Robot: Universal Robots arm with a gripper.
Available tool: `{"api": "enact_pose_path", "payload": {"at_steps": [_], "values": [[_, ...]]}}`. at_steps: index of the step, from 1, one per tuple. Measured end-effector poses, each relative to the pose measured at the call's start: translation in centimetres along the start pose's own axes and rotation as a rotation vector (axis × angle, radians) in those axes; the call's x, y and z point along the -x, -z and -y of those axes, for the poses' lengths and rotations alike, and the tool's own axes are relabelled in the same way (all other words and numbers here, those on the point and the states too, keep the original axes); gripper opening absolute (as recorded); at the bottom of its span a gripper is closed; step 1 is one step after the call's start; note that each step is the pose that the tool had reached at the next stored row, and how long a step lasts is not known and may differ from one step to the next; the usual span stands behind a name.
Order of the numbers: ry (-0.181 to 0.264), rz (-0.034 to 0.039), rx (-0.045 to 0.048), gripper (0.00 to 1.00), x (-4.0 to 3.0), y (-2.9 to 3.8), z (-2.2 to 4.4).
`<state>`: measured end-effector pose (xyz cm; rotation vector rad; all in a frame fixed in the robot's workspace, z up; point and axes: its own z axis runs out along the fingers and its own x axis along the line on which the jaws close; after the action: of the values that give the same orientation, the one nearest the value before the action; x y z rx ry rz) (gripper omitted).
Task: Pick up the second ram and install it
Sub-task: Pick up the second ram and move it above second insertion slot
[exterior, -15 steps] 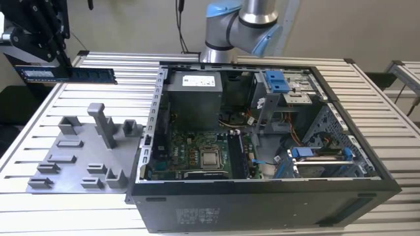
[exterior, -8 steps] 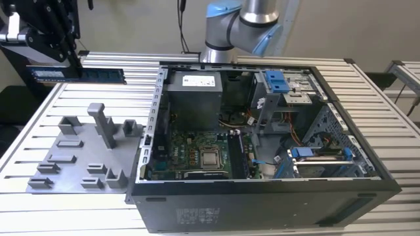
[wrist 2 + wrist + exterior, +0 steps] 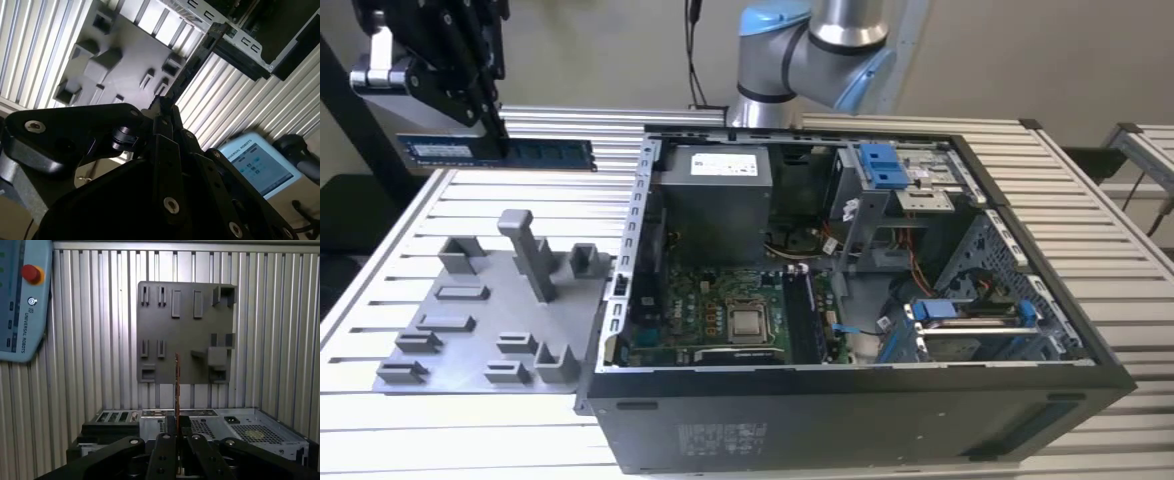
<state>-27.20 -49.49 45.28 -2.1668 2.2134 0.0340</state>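
At twelve o'clock in the exterior view, the arm is silver-grey with pale blue joint caps. The gripper, at ten o'clock, is black linked bars; the second wrist view shows its bright round screws.

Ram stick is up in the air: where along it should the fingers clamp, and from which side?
Mid-length, on the two flat faces, coming from above its upper long edge, as the gripper holds the second ram now. It is thin, long and level, so a central pinch should balance it and leaves the lower edge free.
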Motion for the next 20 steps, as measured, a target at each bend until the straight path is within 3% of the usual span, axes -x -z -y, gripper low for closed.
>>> {"api": "enact_pose_path", "payload": {"at_steps": [20], "values": [[0.000,0.0000,0.0000,0.15,0.06,-0.04,2.70]]}}
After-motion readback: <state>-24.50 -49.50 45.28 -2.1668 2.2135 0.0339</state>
